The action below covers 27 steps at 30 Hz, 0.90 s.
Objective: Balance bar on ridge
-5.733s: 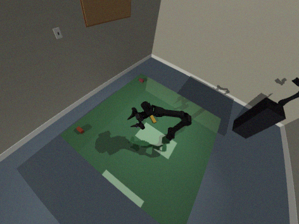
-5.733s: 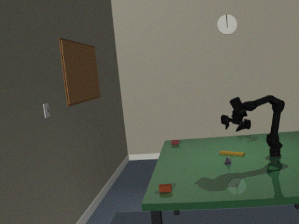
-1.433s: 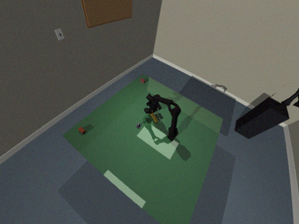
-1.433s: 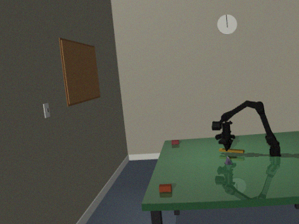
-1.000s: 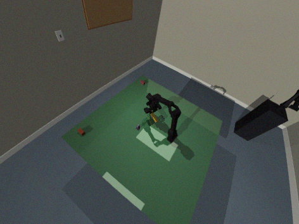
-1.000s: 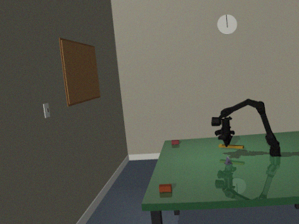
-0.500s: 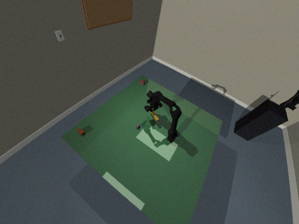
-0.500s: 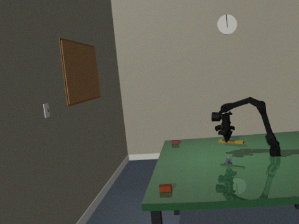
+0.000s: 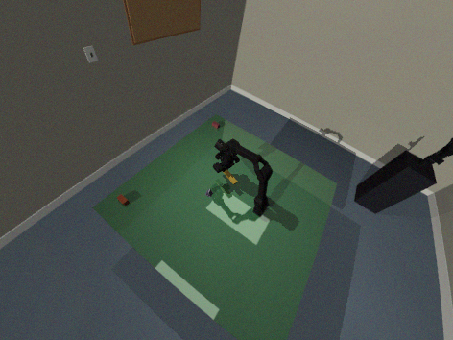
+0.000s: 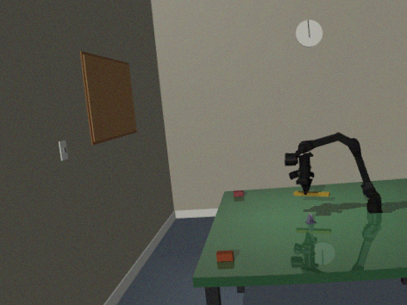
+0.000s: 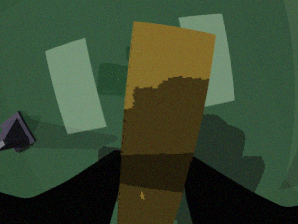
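From the top view, your pincer (image 9: 229, 174) is clamped on the bar (image 9: 232, 179), a small orange sliver under the fingers. On the exterior view the bar (image 10: 311, 194) hangs level above the green table (image 10: 259, 241), beyond the purple ridge (image 10: 310, 220). At the wrist, the flat yellow-orange bar (image 11: 162, 143) runs between your jaws, the ridge (image 11: 16, 132) off left.

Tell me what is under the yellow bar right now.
The bar, gripped by the gripper, hangs over bare green table with pale light patches. The purple ridge sits off to one side, not beneath. The table directly behind the bar is bare.
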Tool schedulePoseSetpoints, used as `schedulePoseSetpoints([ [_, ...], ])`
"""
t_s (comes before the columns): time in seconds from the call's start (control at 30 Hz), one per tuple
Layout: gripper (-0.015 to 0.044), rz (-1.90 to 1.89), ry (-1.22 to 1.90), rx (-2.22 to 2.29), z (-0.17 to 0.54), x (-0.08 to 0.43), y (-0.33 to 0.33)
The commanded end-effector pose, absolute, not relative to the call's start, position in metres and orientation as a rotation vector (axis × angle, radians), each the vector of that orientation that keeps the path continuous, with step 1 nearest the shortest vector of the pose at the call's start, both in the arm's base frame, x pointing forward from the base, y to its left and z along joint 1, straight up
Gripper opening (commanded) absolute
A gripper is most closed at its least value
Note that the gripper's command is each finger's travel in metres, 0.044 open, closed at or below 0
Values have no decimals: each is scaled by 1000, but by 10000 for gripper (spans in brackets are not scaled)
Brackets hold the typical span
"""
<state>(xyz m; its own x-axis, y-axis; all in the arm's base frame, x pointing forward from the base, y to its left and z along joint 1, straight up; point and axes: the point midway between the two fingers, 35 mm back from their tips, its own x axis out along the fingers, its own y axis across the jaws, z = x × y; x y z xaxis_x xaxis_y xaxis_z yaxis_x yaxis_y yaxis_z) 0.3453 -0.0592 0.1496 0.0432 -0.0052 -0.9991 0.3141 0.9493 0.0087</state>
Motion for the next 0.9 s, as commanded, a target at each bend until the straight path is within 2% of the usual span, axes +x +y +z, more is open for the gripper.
schedulePoseSetpoints([
  [0.0, 0, -207, 1525, 207, 148, 351, -47],
  [0.87, 0, 57, 1533, -52, 151, 376, 47],
])
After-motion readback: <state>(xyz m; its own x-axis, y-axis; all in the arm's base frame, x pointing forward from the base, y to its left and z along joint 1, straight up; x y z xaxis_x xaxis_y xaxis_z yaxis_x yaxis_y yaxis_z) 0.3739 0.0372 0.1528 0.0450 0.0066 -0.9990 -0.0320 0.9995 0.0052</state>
